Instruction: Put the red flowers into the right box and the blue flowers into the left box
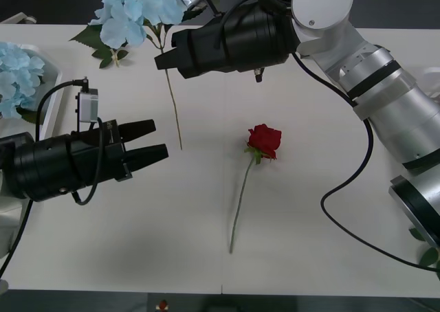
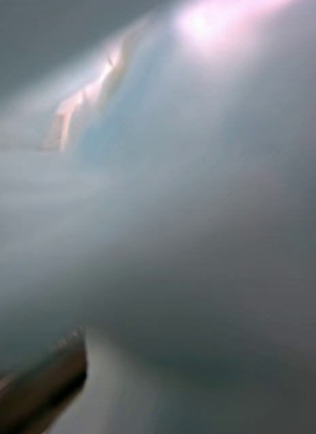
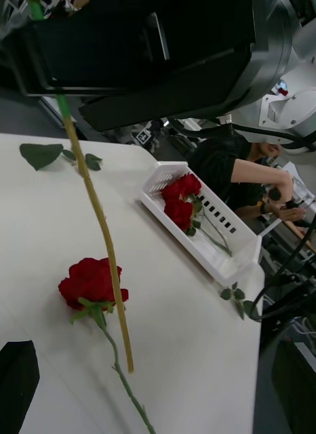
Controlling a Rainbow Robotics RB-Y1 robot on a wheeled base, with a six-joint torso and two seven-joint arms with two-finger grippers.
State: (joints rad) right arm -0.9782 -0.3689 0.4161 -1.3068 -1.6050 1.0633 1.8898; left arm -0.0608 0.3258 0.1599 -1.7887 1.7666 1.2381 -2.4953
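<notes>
A pale blue flower (image 1: 134, 9) hangs at the far left-centre of the table, its long stem (image 1: 173, 106) slanting down toward the middle. My right gripper (image 1: 162, 59) is shut on that stem just below the head. In the left wrist view the stem (image 3: 97, 210) hangs with its end well above the table. A red flower (image 1: 264, 140) lies alone mid-table, its stem pointing toward me; it is also in the left wrist view (image 3: 91, 281). My left gripper (image 1: 157, 139) hovers open at the middle left, holding nothing.
The left box (image 1: 49, 102) at the table's left edge holds blue flowers (image 1: 17, 75). The white right box (image 3: 219, 261) holds red roses (image 3: 180, 200). Loose green leaves lie by it (image 3: 236, 302) and at the far side (image 3: 41, 154).
</notes>
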